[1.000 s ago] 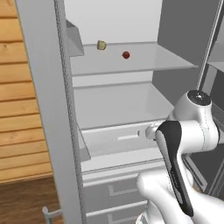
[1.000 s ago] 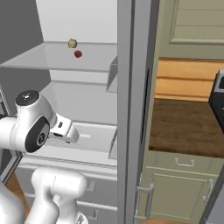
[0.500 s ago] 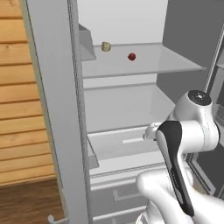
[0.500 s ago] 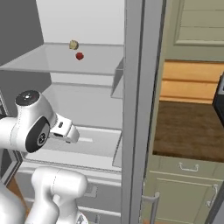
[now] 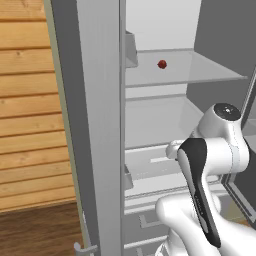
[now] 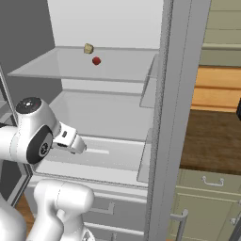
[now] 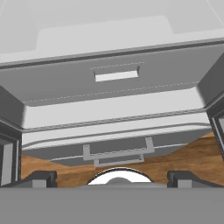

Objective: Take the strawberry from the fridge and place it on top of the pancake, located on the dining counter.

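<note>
The fridge (image 5: 160, 25) stands open, its pale shelves bare but for two small things. The strawberry (image 5: 162, 64), a tiny dark-red berry, sits on the upper glass shelf (image 6: 56, 66). In the right base view the strawberry (image 6: 96, 60) lies just in front of a small yellowish-tan lump (image 6: 88, 48). My gripper (image 6: 80, 146) hangs well below that shelf, in front of the lower compartment. In the hand view the gripper (image 7: 112, 179) is open and holds nothing, its fingertips (image 7: 40, 178) wide apart and facing the fridge's bottom drawers (image 7: 118, 151). The pancake and the dining counter are out of view.
The fridge's open doors flank the opening: one door edge (image 5: 100, 125) on the left and the other (image 6: 174, 117) on the right. A wooden plank wall (image 5: 30, 100) lies to the left. A dark wooden countertop (image 6: 212, 141) over pale green cabinets stands to the right.
The camera has moved with the base: the whole fridge interior has slid rightward in both base views, and the door edge now hides the tan lump in the left view. The arm keeps its pose, gripper still open.
</note>
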